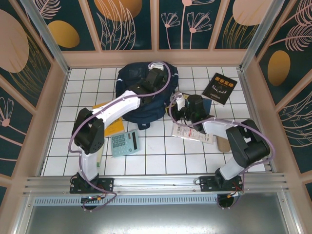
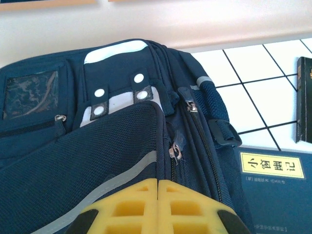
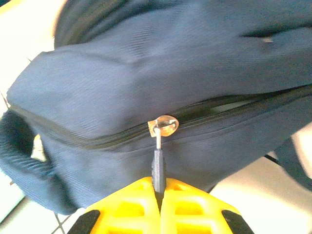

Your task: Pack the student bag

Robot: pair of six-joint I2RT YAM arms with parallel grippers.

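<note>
The student bag [image 1: 130,78], a navy backpack with a thin reflective stripe [image 2: 112,180], lies at the back middle of the tiled table. My left gripper [image 1: 155,77] moves in the air above it. Its yellow fingers [image 2: 131,204] are shut together clear of the fabric, with nothing visible between them. My right gripper [image 1: 181,105] is at the bag's right side, shut on the dark zipper pull [image 3: 159,168] that hangs from a metal slider [image 3: 164,126]. To the right of that slider the zipper gapes and light lining [image 3: 234,105] shows.
A black book [image 1: 220,88] lies at the back right and a blue booklet [image 2: 273,195] beside the bag. A calculator [image 1: 124,144] and a yellow flat item [image 1: 114,126] lie at the front left. A white flat pack [image 1: 191,132] lies under the right arm.
</note>
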